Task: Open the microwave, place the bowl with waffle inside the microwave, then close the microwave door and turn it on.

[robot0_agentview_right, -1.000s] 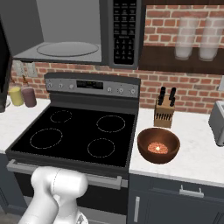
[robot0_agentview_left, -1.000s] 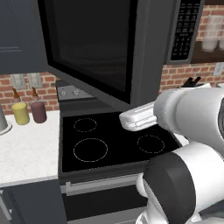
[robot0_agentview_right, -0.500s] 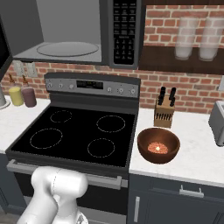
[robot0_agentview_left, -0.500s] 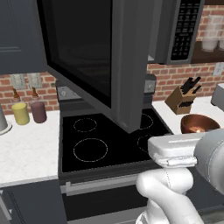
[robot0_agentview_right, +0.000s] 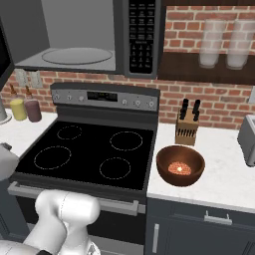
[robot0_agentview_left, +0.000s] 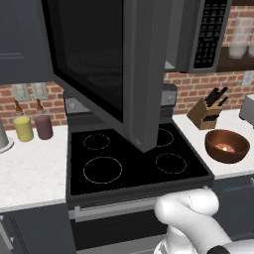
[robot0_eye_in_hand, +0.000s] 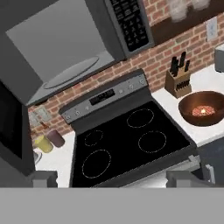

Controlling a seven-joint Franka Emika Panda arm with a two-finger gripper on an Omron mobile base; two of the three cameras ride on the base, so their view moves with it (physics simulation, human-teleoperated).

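The microwave (robot0_agentview_right: 79,37) hangs above the stove with its door (robot0_agentview_left: 99,64) swung wide open to the left. Its light grey inside and glass turntable (robot0_eye_in_hand: 72,72) are exposed. The reddish-brown bowl (robot0_agentview_right: 180,165) stands on the white counter right of the stove, with the small golden waffle (robot0_agentview_right: 180,168) in its bottom. Both also appear as the bowl (robot0_agentview_left: 227,145) and the waffle (robot0_eye_in_hand: 203,110). My gripper (robot0_eye_in_hand: 114,181) is open and holds nothing. It is pulled back low in front of the stove, well short of the bowl and below the microwave.
The black stove top (robot0_agentview_right: 94,152) lies under the microwave. A knife block (robot0_agentview_right: 187,127) stands just behind the bowl, and a toaster (robot0_agentview_right: 247,139) at the far right. Two bottles (robot0_agentview_left: 32,126) stand on the left counter. The open door overhangs the stove's left half.
My arm has dropped down and back from in front of the microwave. The door swung a little further open early on and stays open. The bowl has not moved.
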